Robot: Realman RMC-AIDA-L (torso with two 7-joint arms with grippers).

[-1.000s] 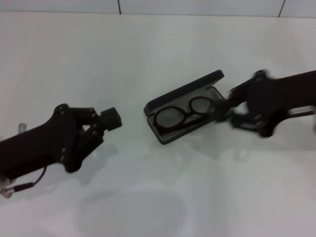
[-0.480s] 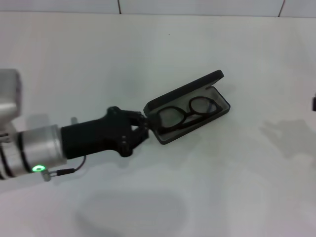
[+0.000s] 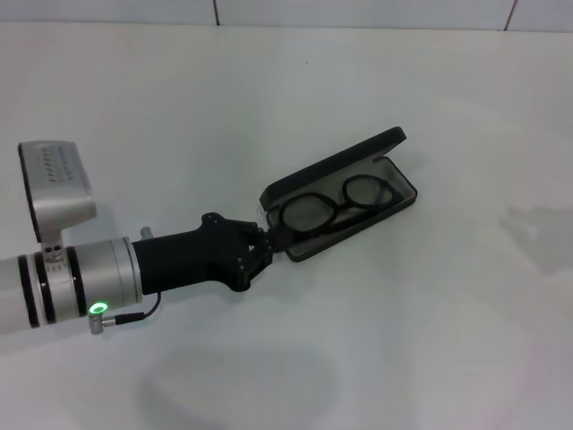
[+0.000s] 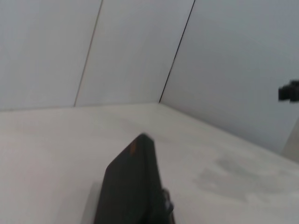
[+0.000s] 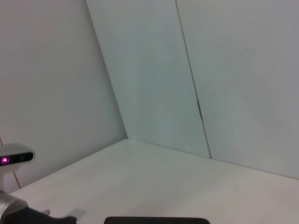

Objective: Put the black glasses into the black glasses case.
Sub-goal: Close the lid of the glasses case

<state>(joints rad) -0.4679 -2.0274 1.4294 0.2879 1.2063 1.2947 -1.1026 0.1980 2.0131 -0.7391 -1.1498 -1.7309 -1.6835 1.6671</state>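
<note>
The black glasses case (image 3: 398, 199) lies open in the middle of the white table, with its lid (image 3: 333, 164) raised on the far side. The black glasses (image 3: 333, 208) rest inside the case on the grey lining, lenses side by side. My left gripper (image 3: 270, 236) reaches in from the left, and its tip sits against the case's left end below the lid corner. The left wrist view shows the case lid (image 4: 133, 186) end-on and close. The right wrist view shows only the case's top edge (image 5: 156, 219). My right gripper is outside the head view.
The white table (image 3: 403, 340) is ringed by pale walls. The left arm's silver link (image 3: 63, 282) with a green light lies along the left side. A small black shape (image 4: 289, 91) shows at the left wrist view's edge, too small to identify.
The right arm pulled away from the case's right end and left the head view. The left arm moved right until its gripper reached the case's left end. Case and glasses stayed put.
</note>
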